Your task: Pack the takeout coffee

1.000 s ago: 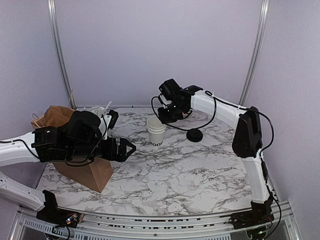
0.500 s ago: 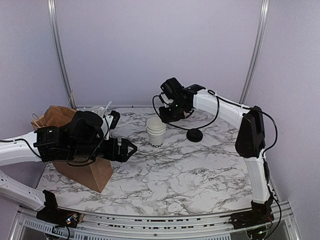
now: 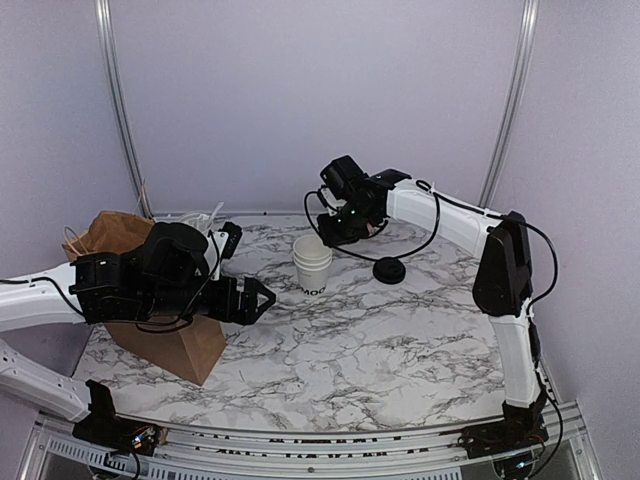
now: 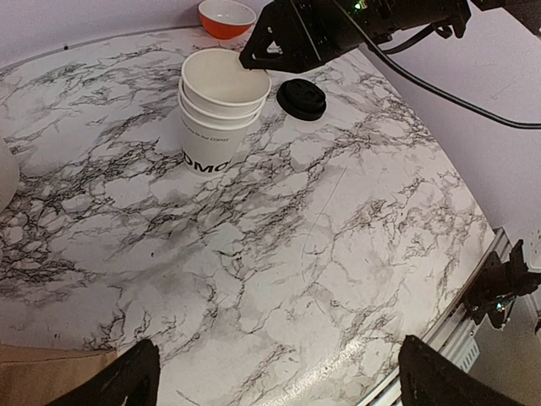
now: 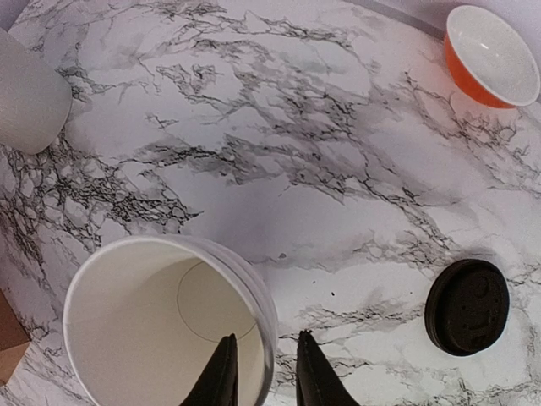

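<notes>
From above, we are seeing the stacked white tapered paper cups (image 3: 312, 262) standing toward 12 o'clock on the marble table (image 3: 350, 350), with the round black plastic lid (image 3: 389, 270) at their 3 o'clock. In the left wrist view, the left gripper (image 4: 283, 382) is gaping wide, holding nothing. In the right wrist view, the right gripper (image 5: 264, 372) is straddling the top cup's rim, jaws narrow and not pinching.

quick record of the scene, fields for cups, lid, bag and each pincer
cups: white stack, upright, mid-table, uncovered
lid: black, flat on the table, right of the cups, not touching them
bag: brown paper, standing at the left
left pincer: wide open, beside the bag, holding nothing
right pincer: slightly open, astride the top cup's rim, one finger inside
</notes>
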Available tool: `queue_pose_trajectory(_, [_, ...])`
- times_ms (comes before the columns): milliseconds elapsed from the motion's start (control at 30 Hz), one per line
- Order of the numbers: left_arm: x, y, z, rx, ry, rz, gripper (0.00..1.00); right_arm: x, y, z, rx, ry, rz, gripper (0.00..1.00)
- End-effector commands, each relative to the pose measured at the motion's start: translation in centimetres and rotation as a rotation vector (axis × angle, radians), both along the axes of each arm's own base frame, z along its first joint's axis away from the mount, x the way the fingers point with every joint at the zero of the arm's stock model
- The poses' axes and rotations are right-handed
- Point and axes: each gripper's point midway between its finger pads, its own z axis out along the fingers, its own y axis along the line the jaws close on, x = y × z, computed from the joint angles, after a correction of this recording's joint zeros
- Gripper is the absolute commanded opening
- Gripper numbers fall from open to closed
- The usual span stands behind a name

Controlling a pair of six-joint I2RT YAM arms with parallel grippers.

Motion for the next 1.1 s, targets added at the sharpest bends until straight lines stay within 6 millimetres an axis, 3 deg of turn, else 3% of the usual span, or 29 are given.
queue_pose_trajectory(0, [0.32, -0.43, 1.82, -0.050, -0.024, 0.000, 0.99, 0.24, 0.59, 1.12, 0.023, -0.029, 0.000, 0.21])
queue_pose_trajectory(133, [0.27, -0.37, 1.79, -0.051, -0.024, 0.001, 0.99, 0.14, 0.86, 0.99, 0.031, -0.020, 0.008, 0.16])
queue_pose_trajectory(700, [0.17, -0.14, 1.78, -0.054, -0.025, 0.003, 0.99, 0.17, 0.93, 0.45, 0.029, -0.006, 0.011, 0.16])
queue_pose_trajectory(1067, [0.13, -0.03, 1.79, -0.056, -0.025, 0.004, 0.99, 0.33, 1.14, 0.63, 0.034, -0.002, 0.014, 0.02])
